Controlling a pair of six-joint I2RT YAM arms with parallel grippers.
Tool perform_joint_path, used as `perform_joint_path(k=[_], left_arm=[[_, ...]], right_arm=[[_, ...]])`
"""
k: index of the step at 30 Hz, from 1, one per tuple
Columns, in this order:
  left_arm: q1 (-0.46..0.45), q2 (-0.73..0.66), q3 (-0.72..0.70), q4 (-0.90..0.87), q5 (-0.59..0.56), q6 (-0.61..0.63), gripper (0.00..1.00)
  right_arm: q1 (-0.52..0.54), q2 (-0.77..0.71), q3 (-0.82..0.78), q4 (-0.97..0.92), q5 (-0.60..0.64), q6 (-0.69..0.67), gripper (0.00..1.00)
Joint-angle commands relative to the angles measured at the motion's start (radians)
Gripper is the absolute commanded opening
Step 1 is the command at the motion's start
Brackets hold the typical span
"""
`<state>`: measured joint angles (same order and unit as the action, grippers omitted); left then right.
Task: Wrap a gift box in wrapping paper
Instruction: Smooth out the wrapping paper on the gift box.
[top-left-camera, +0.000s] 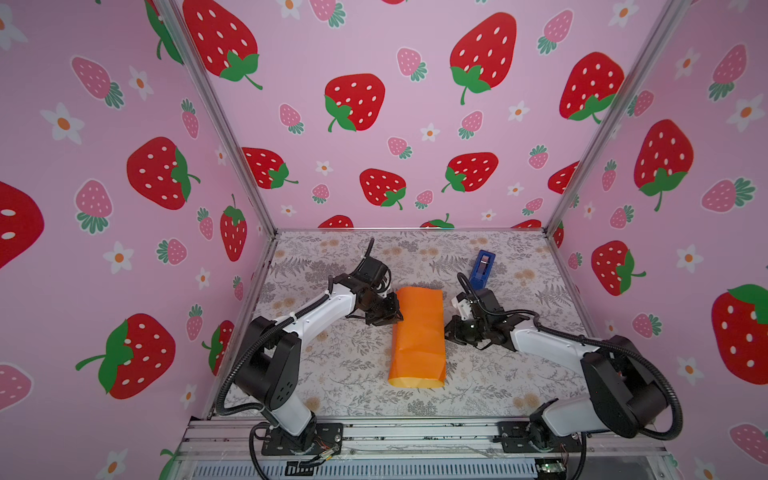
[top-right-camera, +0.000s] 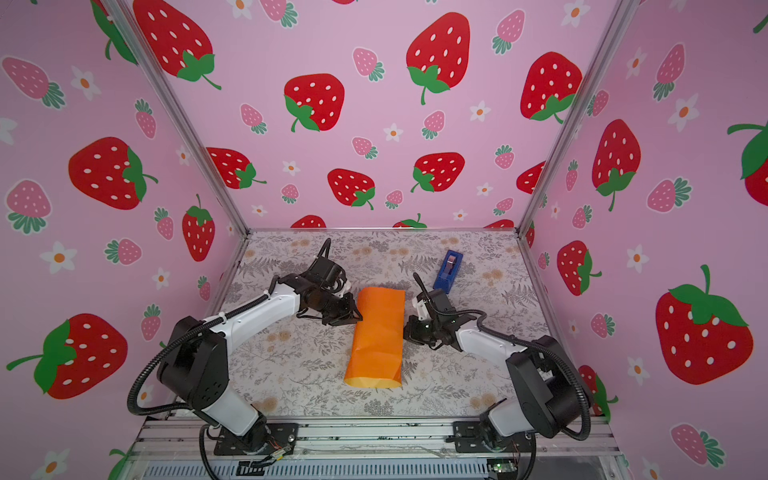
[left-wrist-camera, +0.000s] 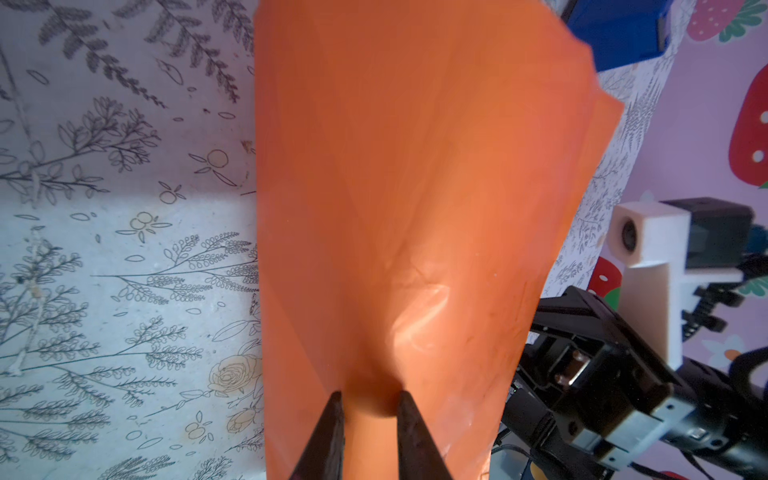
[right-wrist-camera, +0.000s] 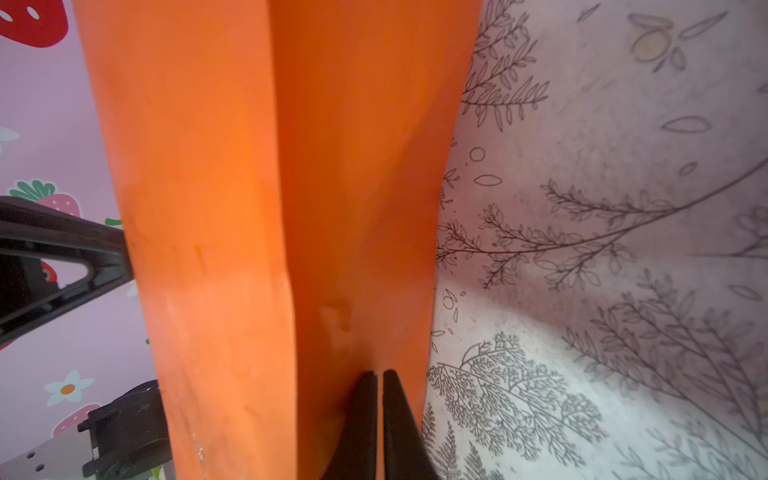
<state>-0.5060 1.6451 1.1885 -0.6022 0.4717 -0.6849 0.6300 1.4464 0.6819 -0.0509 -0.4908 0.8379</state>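
In both top views the left arm is seen bent at the elbow and stretched low toward the middle of the surface. The left tool is pointed sideways at the left edge of the wrapping paper, on its far half. The right arm is bent the same way from the other side. The right tool is laid against the paper's right edge, near its middle. The paper is folded into one long orange shape and stands up from the surface between the two tools. Its long side runs from the robot toward the back wall. Dull yellow is shown at its near end. A blue tape dispenser is stood beyond the right tool, apart from the paper.

In the left wrist view the paper is seen filling the middle. The left tool has its fingers held a little apart, with orange paper between them. Whether the paper is pinched cannot be told.

In the right wrist view the right tool is clenched, with only a thin slit between its fingers. The tips are pressed to the paper, close to its edge by the surface. Whether paper is caught in the slit cannot be told.
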Motion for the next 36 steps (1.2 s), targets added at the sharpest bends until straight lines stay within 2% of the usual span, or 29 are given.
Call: perform_joint_path(k=[1, 5, 12, 14, 16, 18, 21, 26, 29, 32, 36], left_arm=[[-0.02, 0.027, 0.022, 0.004, 0.095, 0.003, 0.21], [-0.021, 0.056, 0.043, -0.06, 0.075, 0.043, 0.18], [-0.036, 0.151, 0.159, -0.294, -0.055, 0.186, 0.19], [-0.046, 0.175, 0.2, -0.351, -0.085, 0.217, 0.23], [-0.059, 0.201, 0.249, -0.416, -0.131, 0.248, 0.33], [-0.078, 0.232, 0.3, -0.487, -0.178, 0.28, 0.36], [-0.119, 0.294, 0.396, -0.616, -0.295, 0.327, 0.37], [-0.175, 0.367, 0.5, -0.717, -0.399, 0.355, 0.35], [-0.206, 0.411, 0.571, -0.792, -0.465, 0.367, 0.4], [-0.229, 0.432, 0.629, -0.827, -0.484, 0.375, 0.39], [-0.232, 0.434, 0.656, -0.798, -0.424, 0.366, 0.33]], right_arm=[[0.013, 0.008, 0.019, 0.046, -0.039, 0.009, 0.1], [0.013, 0.009, 0.018, 0.047, -0.04, 0.011, 0.1], [0.012, 0.01, 0.016, 0.049, -0.039, 0.012, 0.1], [0.013, 0.012, 0.013, 0.051, -0.041, 0.013, 0.1], [0.013, 0.014, 0.011, 0.053, -0.042, 0.015, 0.1], [0.012, 0.013, 0.007, 0.058, -0.042, 0.016, 0.1], [0.012, 0.015, 0.001, 0.069, -0.045, 0.02, 0.1], [0.012, 0.019, -0.007, 0.079, -0.049, 0.02, 0.1], [0.013, 0.021, -0.008, 0.08, -0.051, 0.017, 0.1], [0.013, 0.027, -0.007, 0.082, -0.058, 0.013, 0.1], [0.013, 0.036, -0.007, 0.086, -0.062, 0.01, 0.1]])
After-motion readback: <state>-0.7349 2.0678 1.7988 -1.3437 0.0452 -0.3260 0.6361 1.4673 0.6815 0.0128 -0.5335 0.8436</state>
